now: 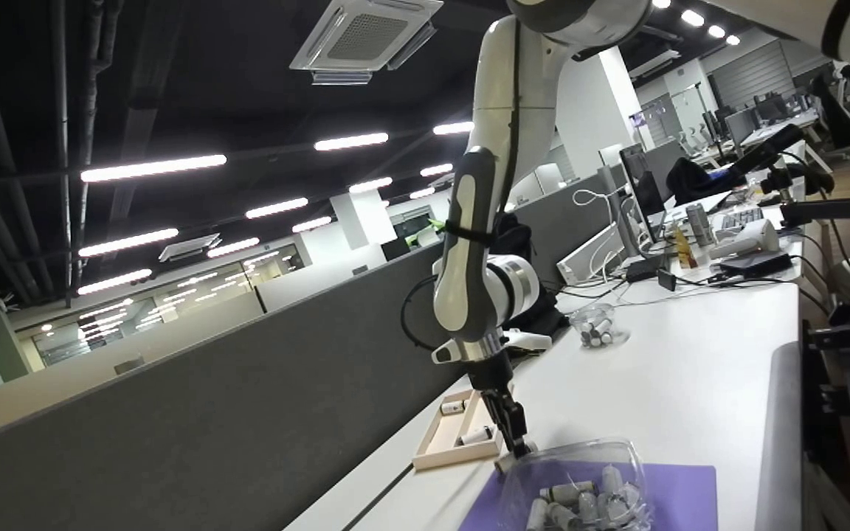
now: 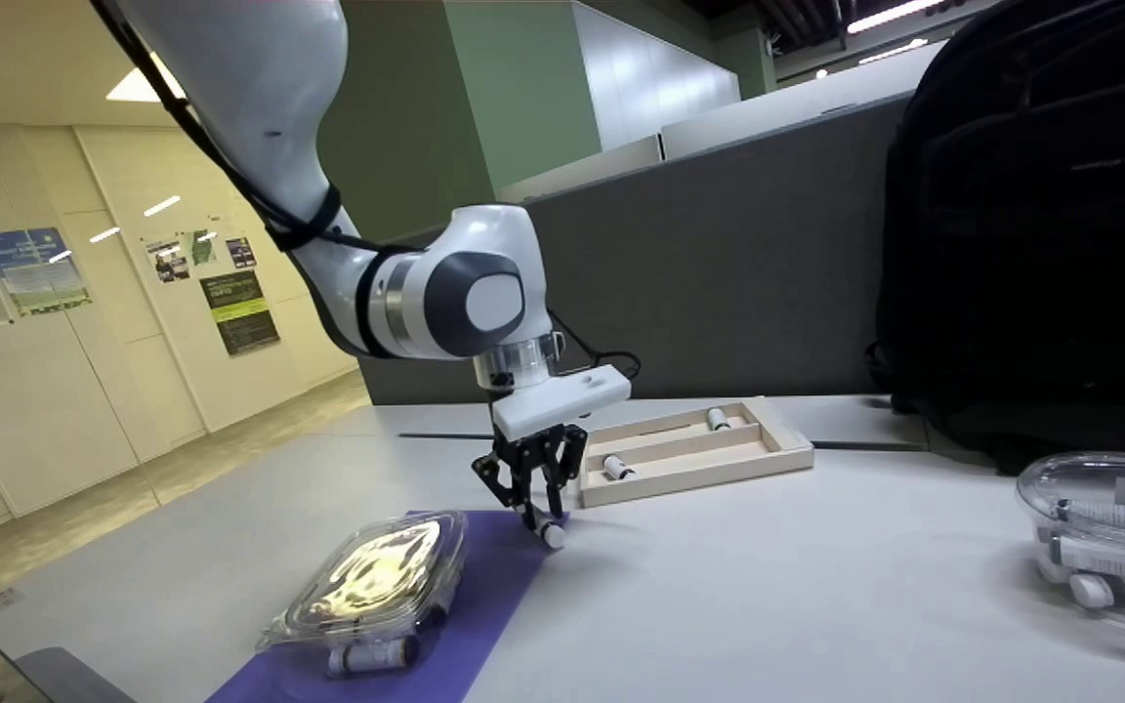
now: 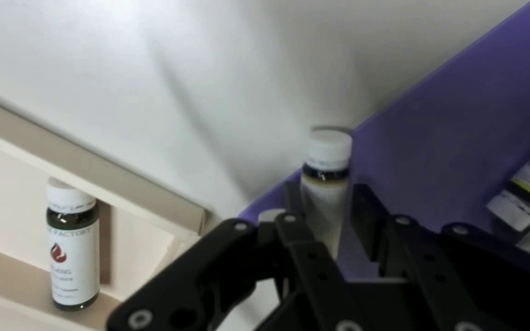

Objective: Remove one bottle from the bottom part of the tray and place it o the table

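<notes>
Getting one out of the tray (image 2: 699, 478) looks done, I judge: a bottle (image 3: 325, 184) is outside it, on or just above a corner of the purple sheet (image 2: 499, 576) on the desk (image 2: 768, 596), its capped end reaching past the sheet's edge. The hand (image 2: 541, 516) has its fingers close on either side of that bottle, though whether they pinch it the views leave unclear. What likely remains is settling and freeing it; two other bottles (image 2: 618, 468) lie in the tray.
</notes>
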`<state>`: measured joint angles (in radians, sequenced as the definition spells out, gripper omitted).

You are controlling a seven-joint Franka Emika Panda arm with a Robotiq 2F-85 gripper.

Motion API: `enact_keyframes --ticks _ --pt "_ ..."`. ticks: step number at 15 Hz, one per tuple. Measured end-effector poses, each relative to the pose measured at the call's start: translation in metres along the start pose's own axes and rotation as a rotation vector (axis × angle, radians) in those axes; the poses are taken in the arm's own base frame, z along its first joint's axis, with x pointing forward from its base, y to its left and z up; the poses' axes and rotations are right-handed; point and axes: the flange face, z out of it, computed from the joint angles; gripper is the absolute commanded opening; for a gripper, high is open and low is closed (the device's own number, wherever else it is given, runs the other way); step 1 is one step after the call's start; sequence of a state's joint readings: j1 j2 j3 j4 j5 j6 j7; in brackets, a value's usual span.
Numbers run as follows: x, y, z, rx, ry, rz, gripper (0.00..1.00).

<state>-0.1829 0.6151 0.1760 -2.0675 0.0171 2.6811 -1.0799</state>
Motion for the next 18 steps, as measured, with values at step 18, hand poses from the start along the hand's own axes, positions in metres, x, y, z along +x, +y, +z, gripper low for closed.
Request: enact_keyframes --ticks 18 --pt "-0.004 0.024 -0.117 -0.184 0.124 0.142 1.0"
